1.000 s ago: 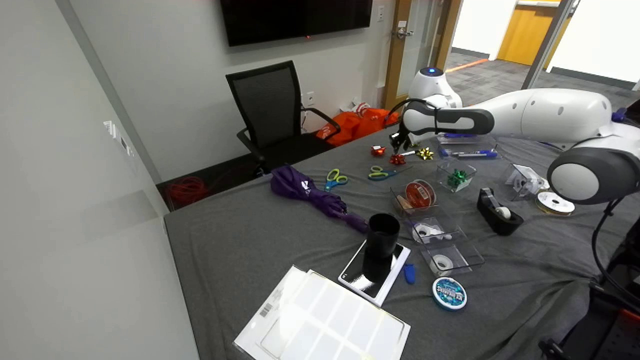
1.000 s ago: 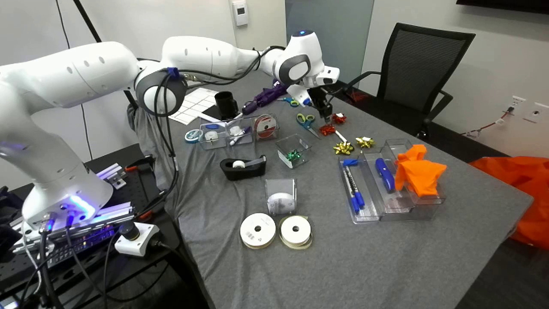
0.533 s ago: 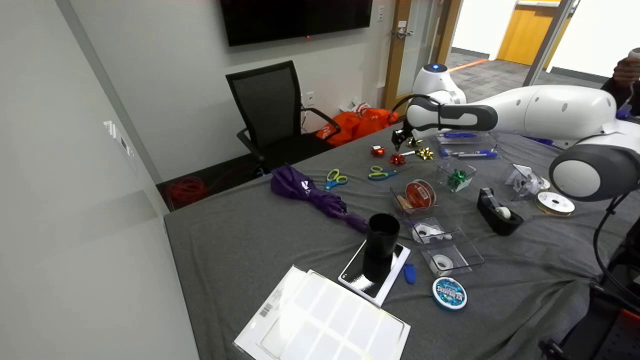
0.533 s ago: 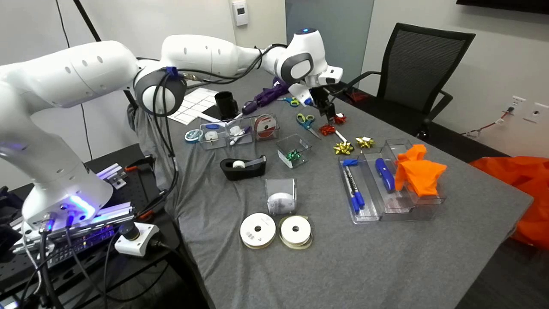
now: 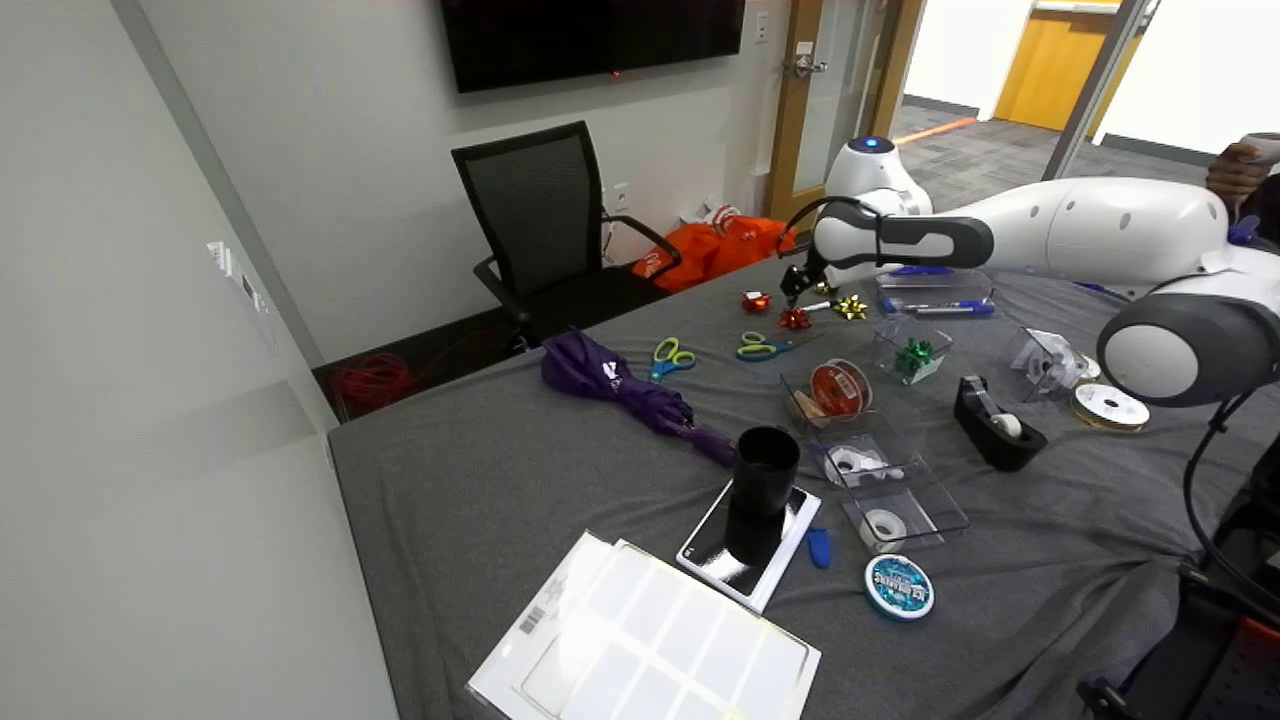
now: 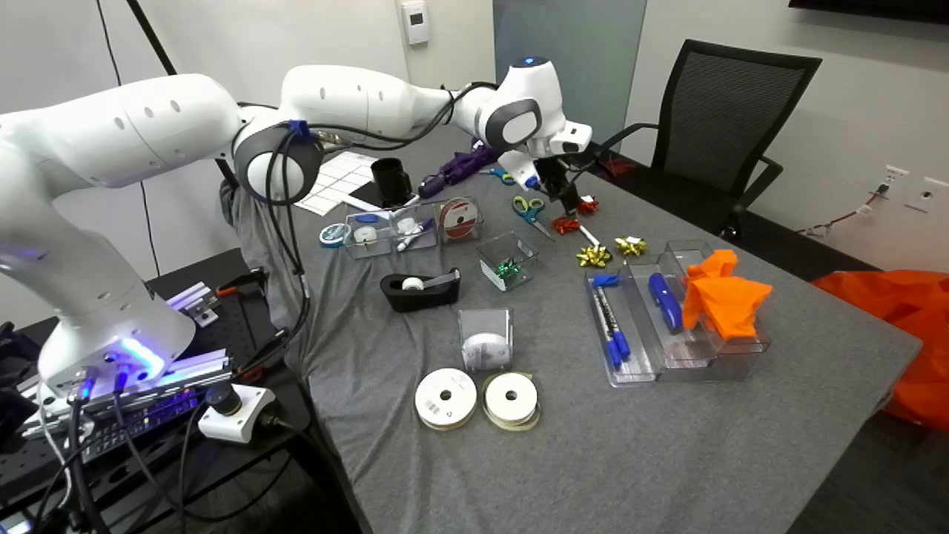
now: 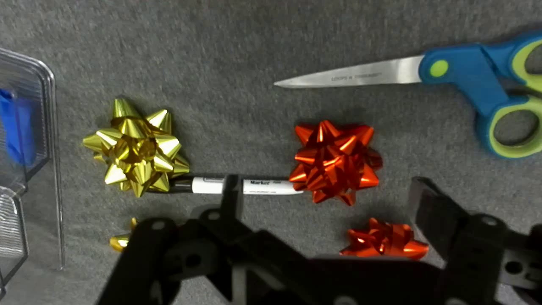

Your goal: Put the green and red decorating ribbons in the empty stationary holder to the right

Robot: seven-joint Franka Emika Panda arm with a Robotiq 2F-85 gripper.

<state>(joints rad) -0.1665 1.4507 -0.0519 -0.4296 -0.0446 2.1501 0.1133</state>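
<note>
So, the gripper (image 7: 328, 190) is spread — in the wrist view we see its jaws well apart, with a red bow (image 7: 334, 161) showing in the gap between them. A second red bow (image 7: 383, 239) lies near that, partly hidden by the gripper. In both exterior views the gripper points down at these bows; whether it touches them or the table (image 6: 578, 460), we cannot tell. A marker (image 7: 273, 187) runs from the first red bow toward a gold bow (image 7: 137, 150), a jaw crossing in front of it, and another gold bow (image 7: 120, 242) is mostly covered in the wrist view. Scissors (image 7: 457, 63) lie near the red bows too. In both exterior views we find the green bow (image 6: 508, 268) inside a small see-through box (image 6: 523, 274), apart from the red bows. Near the box we see a tape dispenser (image 6: 415, 298), then a see-through holder (image 6: 485, 322) with a white object (image 6: 485, 351) in it and two white spools (image 6: 445, 411) just beside each other. A divided tray (image 6: 693, 363) bears blue pens (image 6: 623, 345), a blue object (image 6: 665, 302) and an orange bundle (image 6: 723, 297). Elsewhere on the table — a long organizer (image 6: 374, 250) with a red spool (image 5: 845, 388) in one compartment, a purple umbrella (image 5: 640, 390), more scissors (image 5: 669, 358) just beside it, and a black mug (image 5: 765, 470) standing upright on a flat box (image 5: 715, 550).
</note>
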